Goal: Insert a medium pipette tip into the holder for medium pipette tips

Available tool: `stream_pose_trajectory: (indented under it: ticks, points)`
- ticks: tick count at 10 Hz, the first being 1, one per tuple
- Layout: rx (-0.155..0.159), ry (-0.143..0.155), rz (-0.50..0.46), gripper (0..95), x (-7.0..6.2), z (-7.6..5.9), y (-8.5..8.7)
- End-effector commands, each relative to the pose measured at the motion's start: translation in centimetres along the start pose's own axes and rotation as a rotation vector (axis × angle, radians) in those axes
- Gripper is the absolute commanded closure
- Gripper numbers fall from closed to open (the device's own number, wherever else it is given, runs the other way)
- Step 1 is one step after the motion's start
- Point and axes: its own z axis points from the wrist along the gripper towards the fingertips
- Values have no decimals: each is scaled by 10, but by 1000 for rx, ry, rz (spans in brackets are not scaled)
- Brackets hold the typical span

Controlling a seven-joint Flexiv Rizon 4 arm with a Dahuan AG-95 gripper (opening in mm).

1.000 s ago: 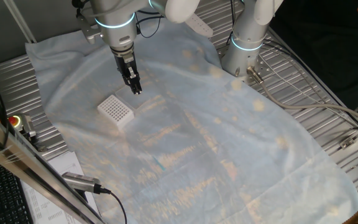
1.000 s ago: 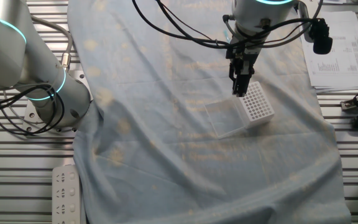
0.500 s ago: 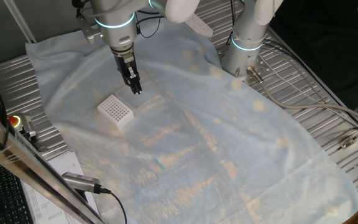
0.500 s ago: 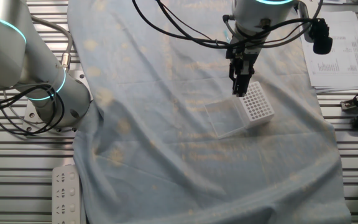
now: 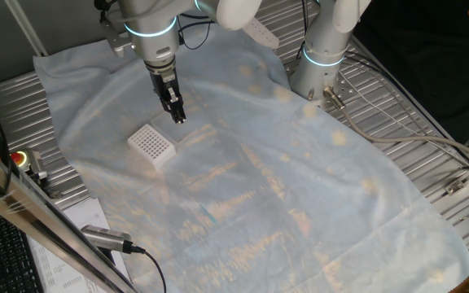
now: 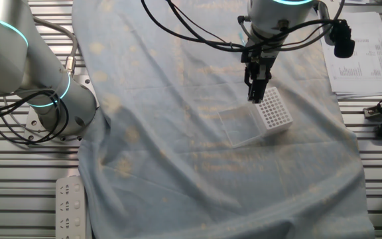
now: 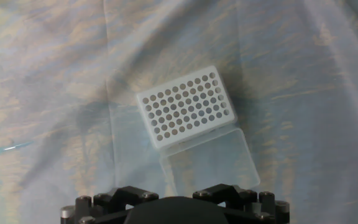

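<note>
Lying alone on the cloth (image 7: 278,81), the medium pipette tip (image 7: 8,149) is well apart from the holder (image 7: 186,107), so nothing is done yet. The gripper (image 5: 177,116) hangs beside the holder; its fingers are apart.

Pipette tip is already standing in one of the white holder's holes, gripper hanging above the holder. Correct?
Not quite. The pipette tip lies flat on the cloth, well apart from the holder, as the hand view shows. The gripper hangs beside the holder.
</note>
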Motion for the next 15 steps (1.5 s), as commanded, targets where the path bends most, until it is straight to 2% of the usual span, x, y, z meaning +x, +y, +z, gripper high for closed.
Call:
stream_pose_trajectory:
  ticks: [1, 15]
  points:
    - [-131, -17, -6, 950, 0, 0, 0]
    - [-123, -13, -6, 950, 0, 0, 0]
